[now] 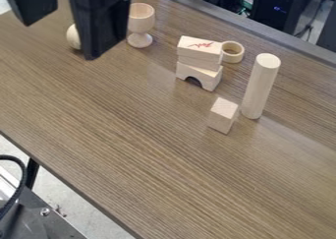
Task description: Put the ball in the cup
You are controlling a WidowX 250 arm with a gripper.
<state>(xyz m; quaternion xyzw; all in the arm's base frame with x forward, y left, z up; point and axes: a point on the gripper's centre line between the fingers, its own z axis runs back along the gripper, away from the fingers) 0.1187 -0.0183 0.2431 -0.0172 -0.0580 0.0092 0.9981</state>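
1. cup (141, 17): upright on the table (138, 134), mouth up, on a slim stem and round foot. it is the landmark for all that follows.
2. ball (74, 37): pale and round, on the table to the left of the cup in the view, partly hidden by the gripper (60, 41).
3. gripper: black, at the upper left, over the area left of the cup. its 2 fingers (101, 21) are parted, and it seems to grasp nothing. its height above the ball cannot be told.
4. first risk: the ball is round with nothing visible to brace it. if 1 finger comes down off centre, it would probably roll away, perhaps into the cup's foot.
5. second risk: the cup stands close by on a narrow stem. a finger swung wide or lowered too near could tip it.
6. third risk: a grip too high or too low on the curve could let the ball squirt out when squeezed.
7. fourth risk, at release: the mouth looks only somewhat wider than the ball, so a drop off centre may strike the rim, bounce out or topple the cup.
8. lesser risk: the stack (199, 61), ring (232, 52), cube (223, 115) and cylinder (261, 85) lie right of the cup, so only a stray sweep would hit them.
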